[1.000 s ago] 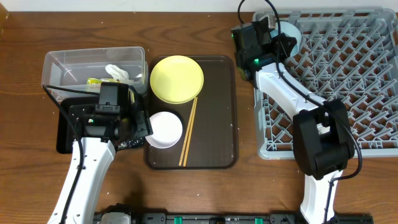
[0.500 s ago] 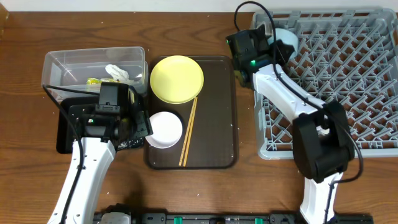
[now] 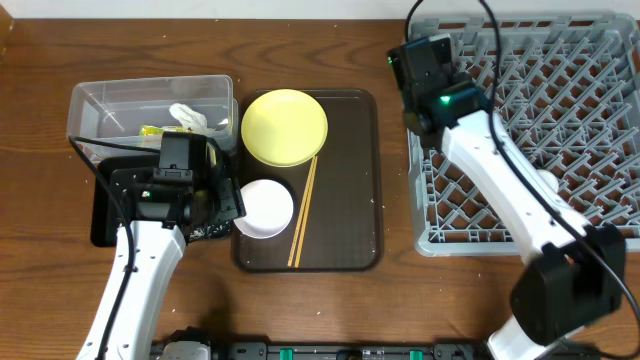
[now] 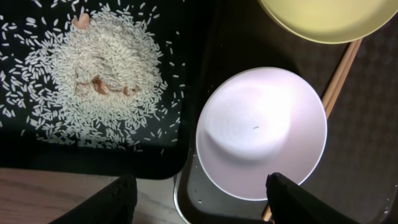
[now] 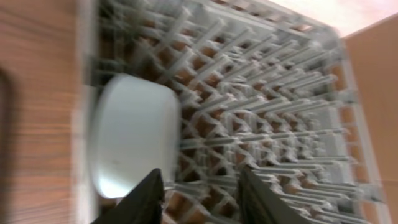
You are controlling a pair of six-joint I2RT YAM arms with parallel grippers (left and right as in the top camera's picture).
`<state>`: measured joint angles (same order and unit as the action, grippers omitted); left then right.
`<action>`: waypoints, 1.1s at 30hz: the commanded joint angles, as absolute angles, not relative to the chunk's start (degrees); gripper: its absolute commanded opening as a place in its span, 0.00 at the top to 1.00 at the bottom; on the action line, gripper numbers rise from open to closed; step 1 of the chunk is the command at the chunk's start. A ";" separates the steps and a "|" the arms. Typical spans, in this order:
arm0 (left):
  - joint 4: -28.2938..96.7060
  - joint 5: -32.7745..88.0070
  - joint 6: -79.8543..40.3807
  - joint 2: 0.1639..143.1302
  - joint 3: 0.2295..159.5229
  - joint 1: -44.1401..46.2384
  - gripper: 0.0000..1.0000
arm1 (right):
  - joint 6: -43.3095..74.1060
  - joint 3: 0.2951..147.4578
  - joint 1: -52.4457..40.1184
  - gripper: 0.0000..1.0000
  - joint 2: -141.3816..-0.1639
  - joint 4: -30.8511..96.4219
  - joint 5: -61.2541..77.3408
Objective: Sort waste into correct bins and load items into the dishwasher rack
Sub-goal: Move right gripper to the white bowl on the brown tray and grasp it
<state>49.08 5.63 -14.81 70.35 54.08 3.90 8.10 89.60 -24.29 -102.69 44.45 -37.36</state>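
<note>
- Brown wooden tabletop [image 3: 150,40] carries the large grey pegged plastic dishwasher rack [image 3: 590,100]. The light blue bowl [image 5: 134,143] sits along its left side.
- Right gripper [image 5: 200,196] hovers beside that bowl, fingers apart and empty. Loading the rack looks like the step in hand.
- Left gripper [image 4: 205,199], fingers apart and empty, hangs over the near edge of the round white bowl [image 4: 261,130] on the dark brown serving tray [image 3: 350,200].
- Next likely calls for pinching that bowl's rim, clear of the wooden chopsticks [image 3: 303,210].

Dark wooden table [image 3: 330,310], evenly lit

Overhead we get even, bright light w/ soft shadows. Right wrist view: motion-blurred thru-out, esp. left edge. Left wrist sharp; we see soft sheen on white bowl [image 4: 261,130].
</note>
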 commanded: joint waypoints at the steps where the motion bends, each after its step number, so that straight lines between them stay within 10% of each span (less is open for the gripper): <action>1: 49.25 5.52 -15.09 70.41 54.43 3.77 0.30 | 9.80 89.80 -24.62 0.60 -99.55 44.01 -19.35; 9: 50.28 4.16 -17.89 70.39 54.43 2.09 0.30 | 9.80 89.78 -26.65 0.51 -101.97 43.24 11.90; 28: 53.98 4.05 -21.34 70.41 54.43 -14.83 0.30 | 12.47 89.78 -44.10 0.54 -116.99 43.09 19.86; 33: 53.98 4.05 -21.34 70.41 54.43 -14.83 0.30 | 15.92 89.78 -46.28 0.69 -120.33 42.94 14.94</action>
